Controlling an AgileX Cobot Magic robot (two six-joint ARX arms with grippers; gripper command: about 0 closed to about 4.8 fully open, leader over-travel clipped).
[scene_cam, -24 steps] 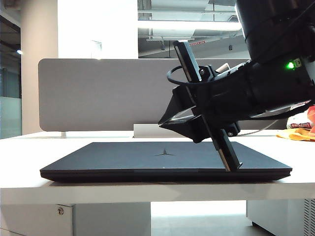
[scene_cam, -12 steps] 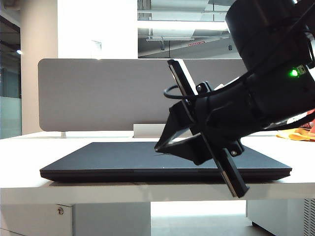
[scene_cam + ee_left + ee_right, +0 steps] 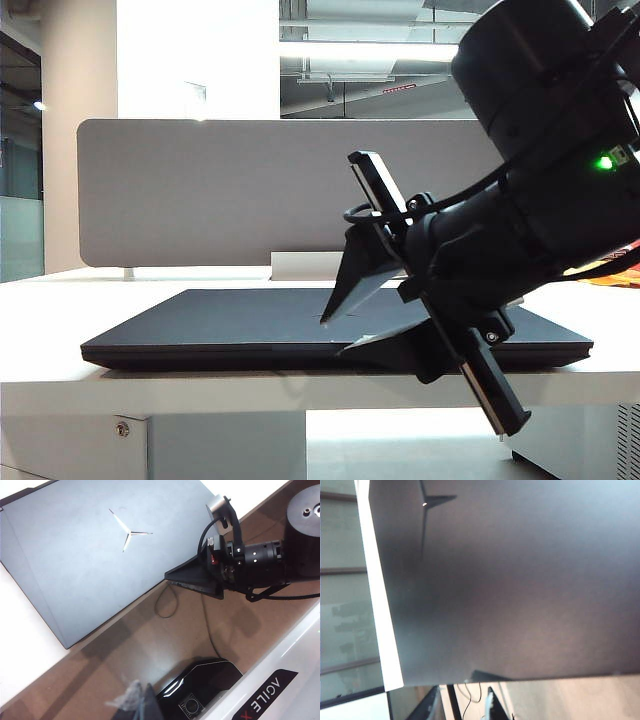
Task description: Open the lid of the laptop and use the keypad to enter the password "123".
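— Nearest the exterior camera, at the right of the frame, what do we see?

— We see the right end effector (image 3: 345, 335) hanging in front of the laptop's (image 3: 250, 335) front edge, its two dark fingers parted, one above the other, with nothing between them. The left wrist view shows the same end effector (image 3: 172, 576) just off the laptop's (image 3: 75, 560) edge, over the brown floor.

— And the left end effector?

— Only a blurred dark tip (image 3: 145, 702) shows at the bottom of its own wrist view; the end effector is nearly closed.

— Where is the laptop?

— It lies flat on the white worktop (image 3: 50, 330), centre of the exterior frame, with the lid (image 3: 300, 315) down, so the keypad is hidden. The three-pointed emblem (image 3: 129, 531) faces up in the upper middle of the left wrist view; the right wrist view is filled by the lid (image 3: 520, 580).

— Behind that?

— A grey divider (image 3: 200, 190) stands across the far side.
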